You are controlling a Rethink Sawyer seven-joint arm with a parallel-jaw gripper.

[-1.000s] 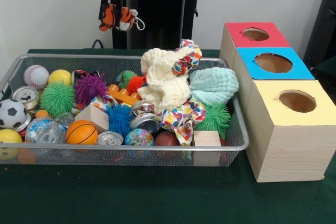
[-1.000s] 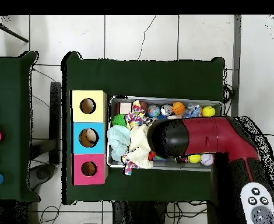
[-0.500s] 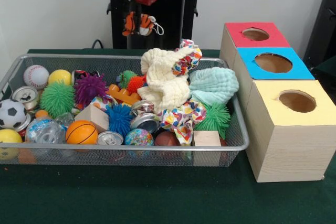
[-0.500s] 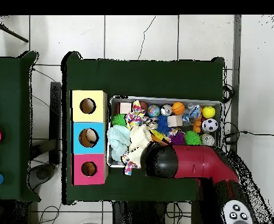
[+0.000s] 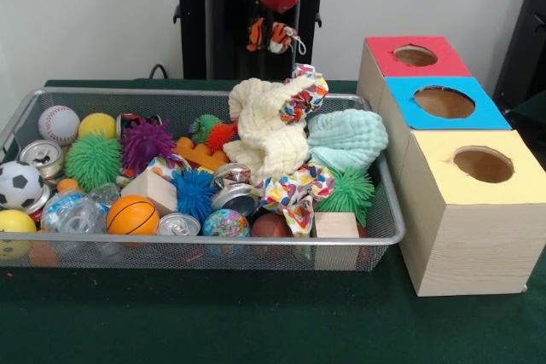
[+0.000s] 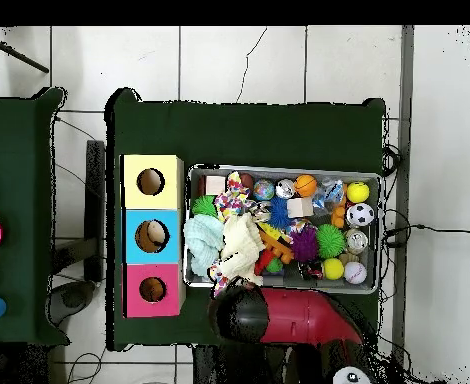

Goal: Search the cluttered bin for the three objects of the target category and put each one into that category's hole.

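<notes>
Nearest the camera, well below and in front of the gripper (image 5: 271,36), the wire-mesh bin (image 5: 213,243) held its front row: an orange toy basketball (image 5: 132,215), a shiny can top (image 5: 178,225) and a plain wooden block (image 5: 336,225). Further back and closer under the gripper lay a confetti-patterned cloth (image 5: 294,193), a mint-green waffle cloth (image 5: 345,138) and a heaped cream knitted cloth (image 5: 269,125). To the picture's right of the gripper stood the wooden boxes with round holes, the yellow-topped one (image 5: 512,185) nearest, then the blue-topped (image 5: 478,112), then the red-topped (image 5: 384,61), the last nearly level with the gripper. The gripper hung high beyond the bin's far rim, and at it showed a small orange, black and white lump with a white cord loop (image 5: 297,40). That lump was a carried thing, and the gripper was clamped on it. If it was the task's thing, it looked light and soft, likely to squash and swing, so a hold across its body rather than by the cord seemed safer. In the overhead view the red arm (image 6: 299,320) hid the gripper.
</notes>
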